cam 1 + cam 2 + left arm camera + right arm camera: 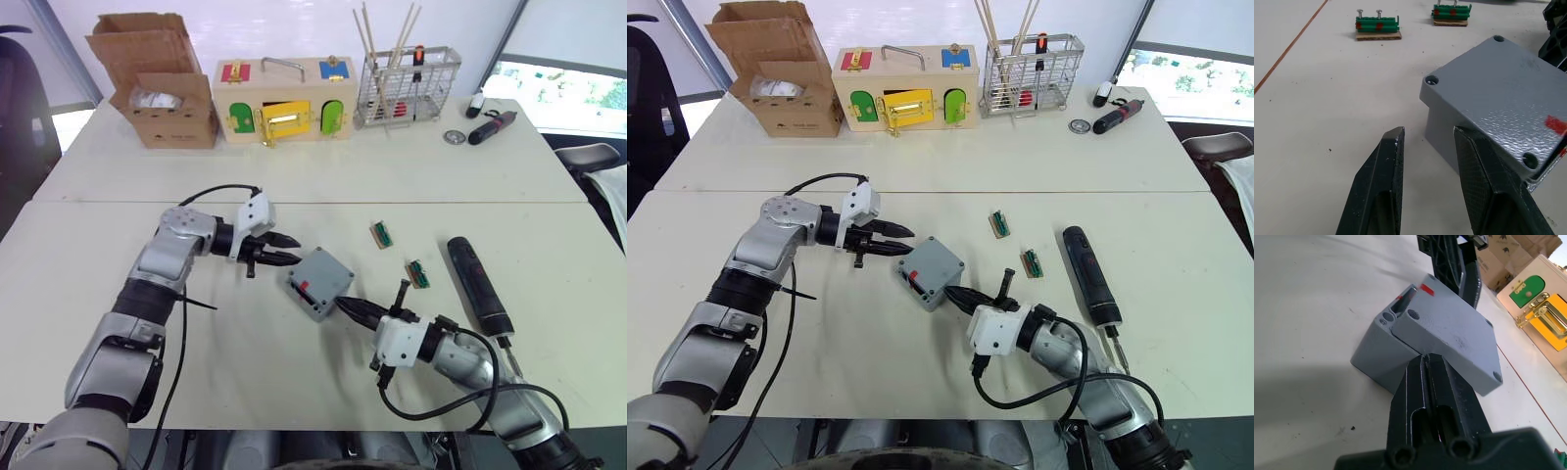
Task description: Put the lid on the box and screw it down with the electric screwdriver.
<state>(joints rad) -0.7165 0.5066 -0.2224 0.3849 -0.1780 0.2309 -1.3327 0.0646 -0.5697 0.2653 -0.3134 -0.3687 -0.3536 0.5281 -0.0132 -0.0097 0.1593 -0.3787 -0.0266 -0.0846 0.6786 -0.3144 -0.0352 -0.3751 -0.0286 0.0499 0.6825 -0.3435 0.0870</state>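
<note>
The grey box [312, 296] sits mid-table with a red mark on its side. The lid [1449, 333] lies on top of it, twisted out of line, so one corner post of the box [1382, 323] shows. My left gripper [294, 249] is open at the box's far-left corner, with one finger [1484, 166] in front of the lid's edge. My right gripper [345, 305] is shut, its tips [1425, 360] pressed against the lid's near edge. The electric screwdriver [478, 284], black and dark blue, lies on the table to the right, untouched.
Two green screw holders [382, 234] [418, 273] lie between the box and the screwdriver. Along the back stand a cardboard box [157, 83], a wooden latch box [284, 98] and a wire basket [407, 88]. A smaller dark tool [493, 127] lies at the back right.
</note>
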